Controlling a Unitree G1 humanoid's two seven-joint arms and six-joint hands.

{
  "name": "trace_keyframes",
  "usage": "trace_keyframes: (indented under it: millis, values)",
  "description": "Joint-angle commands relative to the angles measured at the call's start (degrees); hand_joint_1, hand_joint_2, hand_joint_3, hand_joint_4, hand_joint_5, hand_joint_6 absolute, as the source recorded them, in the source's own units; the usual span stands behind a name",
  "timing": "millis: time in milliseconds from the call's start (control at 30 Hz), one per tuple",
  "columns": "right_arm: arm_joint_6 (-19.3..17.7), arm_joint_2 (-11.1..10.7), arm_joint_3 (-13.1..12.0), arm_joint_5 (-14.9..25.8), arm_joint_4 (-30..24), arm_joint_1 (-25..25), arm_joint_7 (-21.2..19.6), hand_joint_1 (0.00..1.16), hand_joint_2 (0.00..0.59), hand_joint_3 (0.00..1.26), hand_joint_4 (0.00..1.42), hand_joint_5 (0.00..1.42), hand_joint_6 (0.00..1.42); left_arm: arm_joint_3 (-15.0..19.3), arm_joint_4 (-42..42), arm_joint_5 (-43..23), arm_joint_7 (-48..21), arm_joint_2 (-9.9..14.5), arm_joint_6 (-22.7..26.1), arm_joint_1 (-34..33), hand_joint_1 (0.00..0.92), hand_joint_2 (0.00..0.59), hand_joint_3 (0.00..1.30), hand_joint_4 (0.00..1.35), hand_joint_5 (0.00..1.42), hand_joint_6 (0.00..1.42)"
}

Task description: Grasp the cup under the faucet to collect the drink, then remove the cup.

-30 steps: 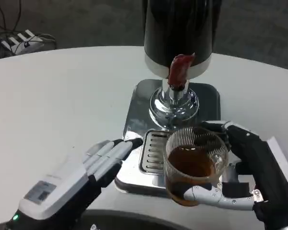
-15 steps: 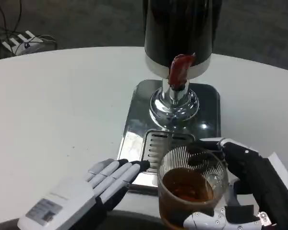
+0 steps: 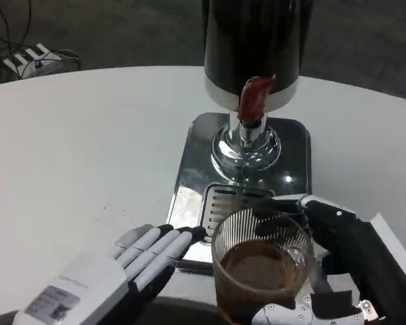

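A clear ribbed glass cup point(image 3: 259, 265) holding brown drink sits in my right hand point(image 3: 338, 271), whose fingers wrap it from the right and underneath. The cup is at the bottom of the head view, in front of the drip grate point(image 3: 224, 202) and well clear of the red faucet lever point(image 3: 253, 97). The black dispenser point(image 3: 256, 40) stands on its shiny steel base point(image 3: 193, 162). My left hand point(image 3: 118, 271) lies flat at the lower left, fingers straight and together, pointing at the base's front corner and holding nothing.
The white round table point(image 3: 88, 135) stretches wide to the left and behind. A power strip with cables point(image 3: 28, 57) lies on the floor at the far upper left.
My right hand has drawn the filled cup toward me, down and slightly left in the picture, off the drip grate. My left hand has slid back toward me a little.
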Motion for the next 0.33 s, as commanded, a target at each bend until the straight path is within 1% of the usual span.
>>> trace_keyframes:
  millis: [33, 333]
  values:
    - [-0.6, -0.1, 0.8, -0.4, -3.1, -0.3, 0.0, 0.99, 0.105, 0.91, 1.03, 1.20, 1.40, 0.9, -0.8, -1.0, 0.0, 0.3, -0.1, 1.3, 0.000, 0.093, 0.00, 0.00, 0.00, 0.00]
    - [0.5, 0.0, 0.2, 0.0, -3.3, -0.9, 0.7, 0.99, 0.105, 0.92, 1.03, 1.20, 1.40, 0.8, -1.3, -0.7, -0.3, 0.3, 0.0, 0.8, 0.000, 0.090, 0.00, 0.00, 0.00, 0.00]
